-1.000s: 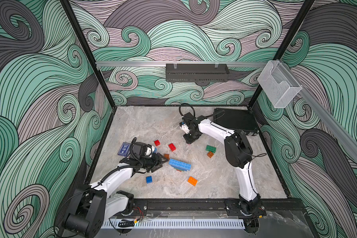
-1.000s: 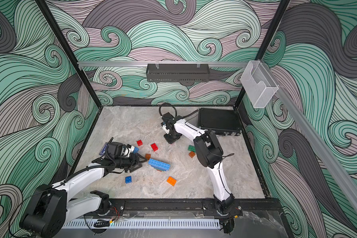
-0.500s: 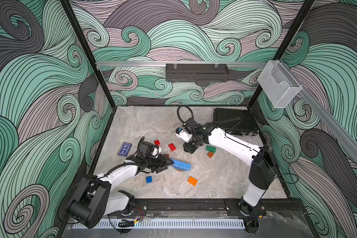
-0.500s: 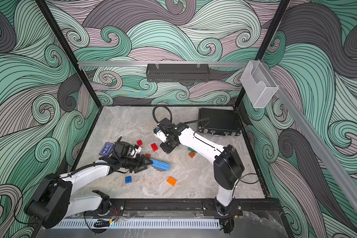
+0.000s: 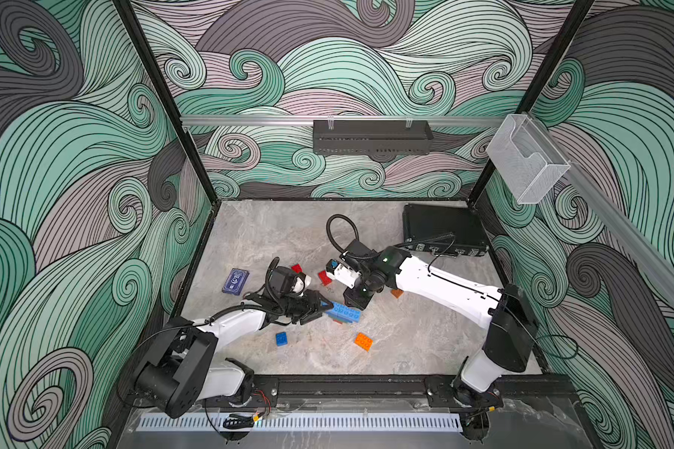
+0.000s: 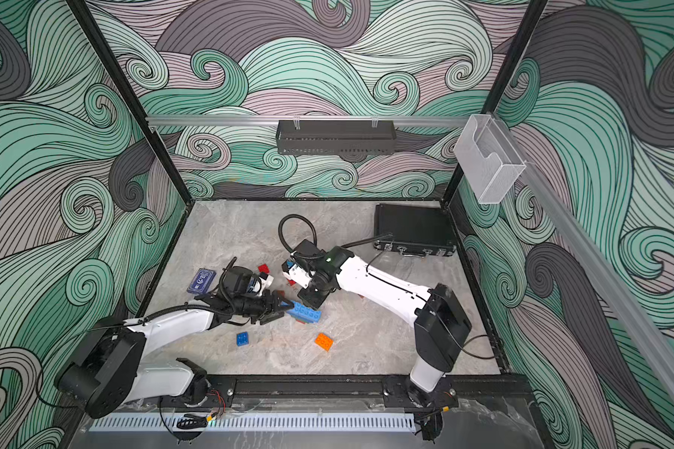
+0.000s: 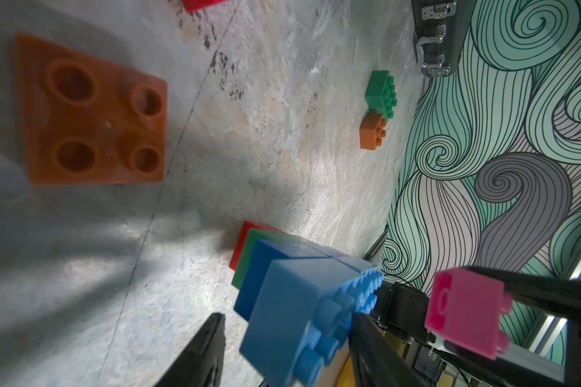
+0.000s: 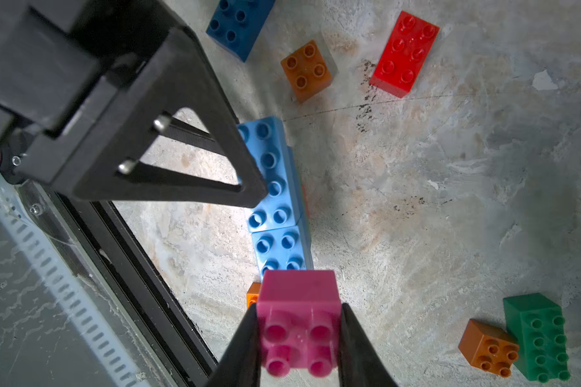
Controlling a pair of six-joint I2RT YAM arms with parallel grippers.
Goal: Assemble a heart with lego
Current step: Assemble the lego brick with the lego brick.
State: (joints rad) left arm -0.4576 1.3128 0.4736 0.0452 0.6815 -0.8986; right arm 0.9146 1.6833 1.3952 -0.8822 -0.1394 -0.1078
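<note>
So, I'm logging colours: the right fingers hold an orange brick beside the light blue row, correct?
Not orange. The right wrist view shows the right fingers holding a pink brick beside the light blue row.

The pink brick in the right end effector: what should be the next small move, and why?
Probably lower the pink brick onto the free end of the light blue row and press. The right end effector is shut on it just above that end, and the left end effector straddles the row's other end, seemingly to steady it.
</note>
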